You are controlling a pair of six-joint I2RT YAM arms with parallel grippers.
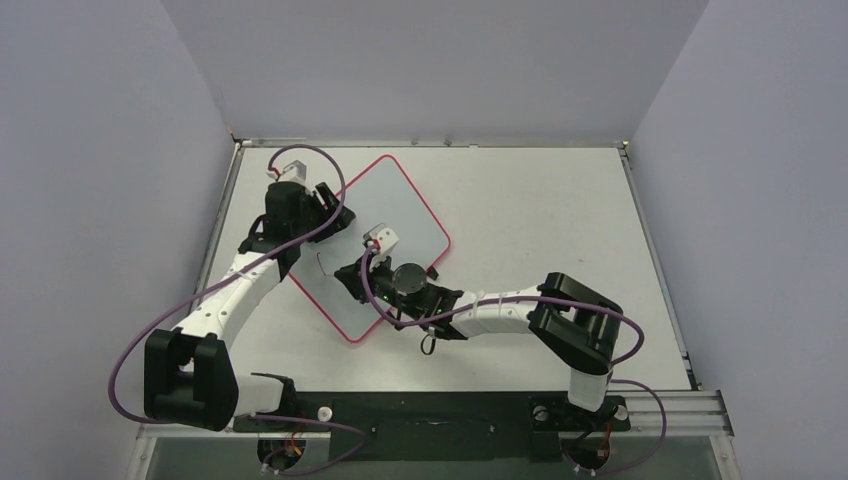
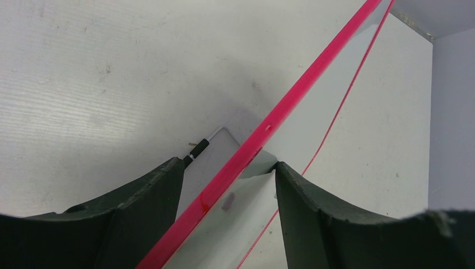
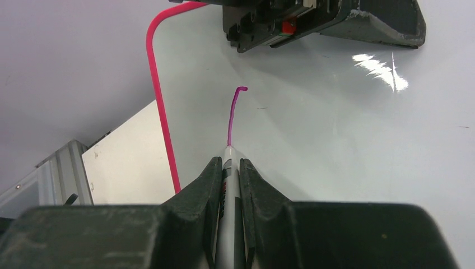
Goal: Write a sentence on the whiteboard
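Glossy, red-framed, round-cornered whiteboard [image 1: 395,205]

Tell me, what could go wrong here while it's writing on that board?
The left end effector grips only the whiteboard frame's edge; if that slips, the board could shift and smear the purple stroke. The marker sits in a narrow pinch in the right end effector, so pressing hard might tilt it.

Enclosed on three sides by plain pale lavender-grey wall panels [image 1: 90,180], meeting at two back corners. Floored by a flat matte white rectangular bench [image 1: 540,210], faintly scuffed and speckled up close. Edged with a thin aluminium rail [image 1: 655,405] along the near side. Lit evenly from above, shadows soft.
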